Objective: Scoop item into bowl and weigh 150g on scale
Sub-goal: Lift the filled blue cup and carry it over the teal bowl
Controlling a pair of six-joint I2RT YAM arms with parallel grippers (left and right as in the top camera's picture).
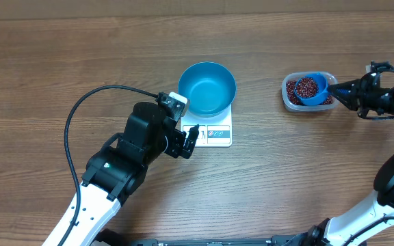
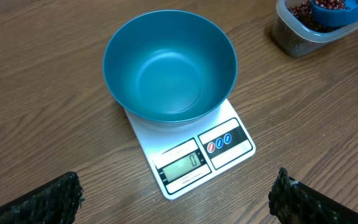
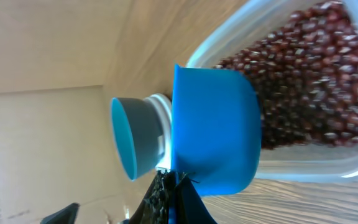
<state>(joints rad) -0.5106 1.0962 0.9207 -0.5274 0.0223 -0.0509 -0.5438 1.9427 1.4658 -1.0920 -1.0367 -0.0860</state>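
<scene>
Wooden table (image 1: 46,55): beans (image 1: 307,86) fill the scoop (image 1: 321,96) the right pincer (image 1: 343,87) grips.

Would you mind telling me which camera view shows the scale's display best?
The left wrist view: the scale sits mid-frame, its display close and legible. Overhead shows it small, the display unreadable. Right wrist shows at most a blurred white sliver beside the scoop.

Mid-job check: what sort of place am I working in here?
Probably a robot test bench staged for a kitchen weighing chore, not a real kitchen: a wooden table, a scale with an empty bowl on it, and a tub of beans with a scoop.
</scene>
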